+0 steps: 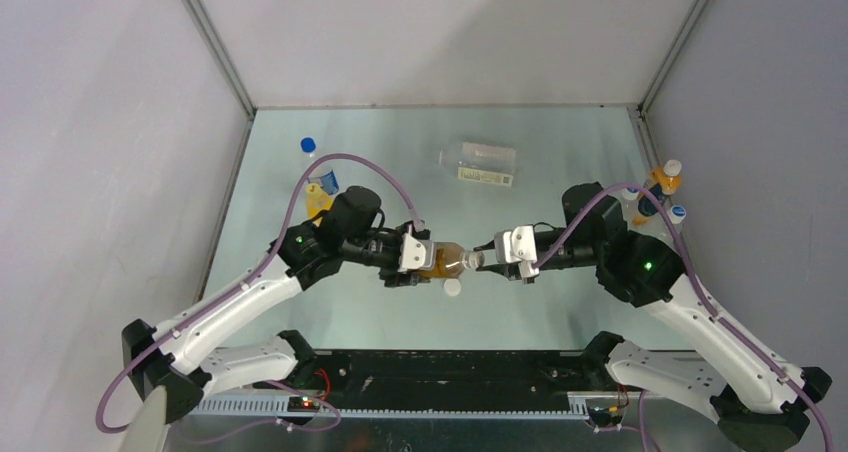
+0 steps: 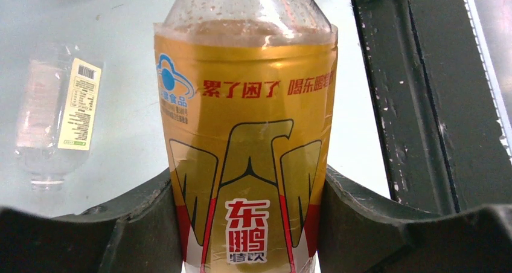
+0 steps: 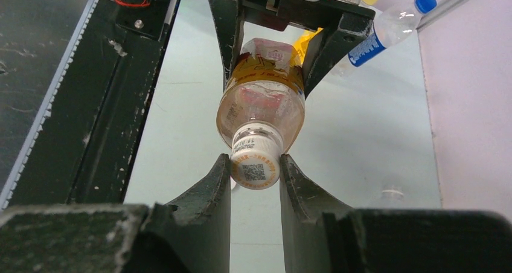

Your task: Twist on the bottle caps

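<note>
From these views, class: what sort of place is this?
Likely a robotics lab test cell: grey panels wall in a pale table, and the left arm and right arm hold a brown-drink bottle between them.

The left gripper (image 1: 428, 261) and right gripper (image 1: 484, 256) close the middle of the tabletop (image 1: 560, 142): the brown-drink bottle (image 1: 448, 260) and its fitted cap (image 3: 256, 163) bridge them, no gap between. A loose white cap (image 1: 452, 288) lies just beside. Behind, open tabletop reaches the lying clear bottle (image 1: 478, 162). At the right wall small bottles (image 1: 668, 177) crowd, and a water bottle (image 1: 308, 148) stands far left.
</note>
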